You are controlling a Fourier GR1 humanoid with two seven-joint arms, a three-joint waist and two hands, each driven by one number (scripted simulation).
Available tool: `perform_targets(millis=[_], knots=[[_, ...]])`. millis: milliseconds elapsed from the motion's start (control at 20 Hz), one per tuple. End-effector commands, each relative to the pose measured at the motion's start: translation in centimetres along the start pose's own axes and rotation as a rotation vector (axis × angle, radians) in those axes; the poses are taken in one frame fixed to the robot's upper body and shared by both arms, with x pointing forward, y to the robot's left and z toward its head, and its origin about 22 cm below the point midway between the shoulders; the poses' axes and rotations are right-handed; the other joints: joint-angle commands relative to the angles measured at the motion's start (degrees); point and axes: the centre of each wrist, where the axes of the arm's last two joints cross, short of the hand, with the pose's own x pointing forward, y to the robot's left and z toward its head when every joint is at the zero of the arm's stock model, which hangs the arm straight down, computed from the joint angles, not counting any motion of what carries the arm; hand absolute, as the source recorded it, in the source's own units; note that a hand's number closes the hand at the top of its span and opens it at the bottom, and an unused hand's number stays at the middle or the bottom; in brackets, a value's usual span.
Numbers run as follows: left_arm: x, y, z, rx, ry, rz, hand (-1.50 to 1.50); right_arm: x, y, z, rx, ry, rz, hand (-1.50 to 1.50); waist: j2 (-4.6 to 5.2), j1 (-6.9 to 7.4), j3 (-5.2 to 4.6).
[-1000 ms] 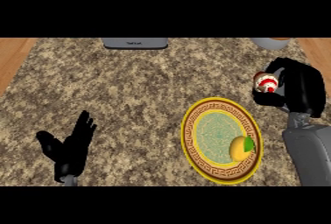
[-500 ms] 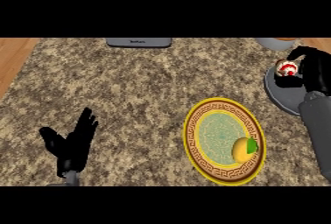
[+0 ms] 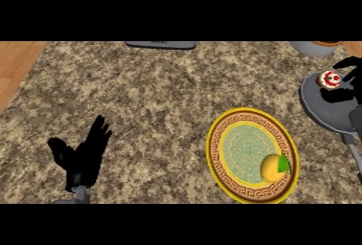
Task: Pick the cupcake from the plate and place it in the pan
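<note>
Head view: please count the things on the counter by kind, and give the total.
Plates: 1, the plate
Pans: 1, the pan
Cupcakes: 1, the cupcake
Lemons: 1, the lemon
Hands: 2, left hand, right hand
Bowls: 1, the bowl at the far right
Other objects: 1, the dark object at the far edge
Total: 8

Cupcake [image 3: 330, 79] over the pan [image 3: 320, 107], right of the plate [image 3: 225, 165] with a lemon [image 3: 273, 167].

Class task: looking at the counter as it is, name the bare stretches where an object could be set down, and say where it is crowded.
Bare counter runs between the resting left hand and the plate, and up toward the dark object at the far edge. The right side is crowded: plate with lemon, pan, and the right hand with the cupcake.
</note>
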Motion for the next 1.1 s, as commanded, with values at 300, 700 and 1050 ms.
perform_targets(millis=[300,700,1050], knots=[[-0.5,-0.5,-0.1,-0.019,-0.017,-0.002,0.00,-0.9,0.4,-0.3,0.027,-0.036,-0.092,-1.50,0.63,1.21,0.26],[-0.8,-0.8,-0.5,0.024,-0.002,0.010,0.00,-0.2,-1.9,-2.0,0.008,-0.058,-0.668,-1.50,0.20,-0.52,0.30],[-1.5,-0.7,0.0,0.026,0.013,0.016,0.00,-6.7,-4.5,-1.1,0.075,-0.056,-0.978,-1.50,-0.33,-1.90,0.17]])
